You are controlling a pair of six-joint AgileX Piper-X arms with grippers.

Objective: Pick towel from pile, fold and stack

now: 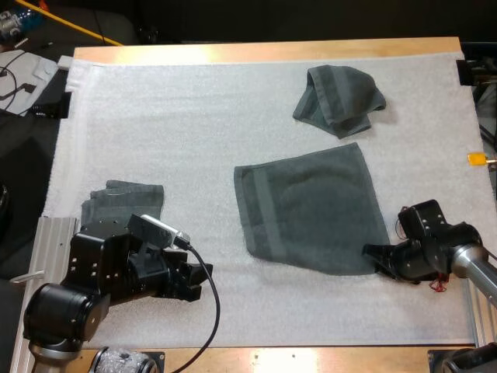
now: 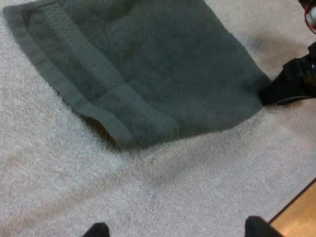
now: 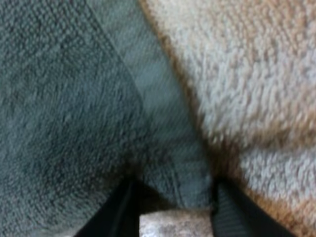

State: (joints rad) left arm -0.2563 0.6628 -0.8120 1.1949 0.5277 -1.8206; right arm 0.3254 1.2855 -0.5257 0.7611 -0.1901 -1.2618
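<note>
A dark grey-green towel [image 1: 311, 206] lies spread flat on the white mat [image 1: 194, 116], right of centre. My right gripper [image 1: 371, 252] is at its near right corner; in the right wrist view its fingers [image 3: 123, 202] press the towel's hem [image 3: 170, 163] from both sides. My left gripper [image 1: 194, 280] hovers over bare mat near the front left, its fingertips [image 2: 96, 229] wide apart and holding nothing. From the left wrist view the towel [image 2: 148, 64] lies ahead, with the right gripper [image 2: 281, 91] at its corner. A crumpled towel [image 1: 339, 97] lies at the far right. A folded stack [image 1: 124, 202] sits behind my left arm.
The wooden table edge [image 1: 272, 50] runs along the far side and shows again beside the mat [image 2: 301, 212] in the left wrist view. A metal rail [image 1: 54, 233] borders the mat at the near left. Open mat lies between the folded stack and the flat towel.
</note>
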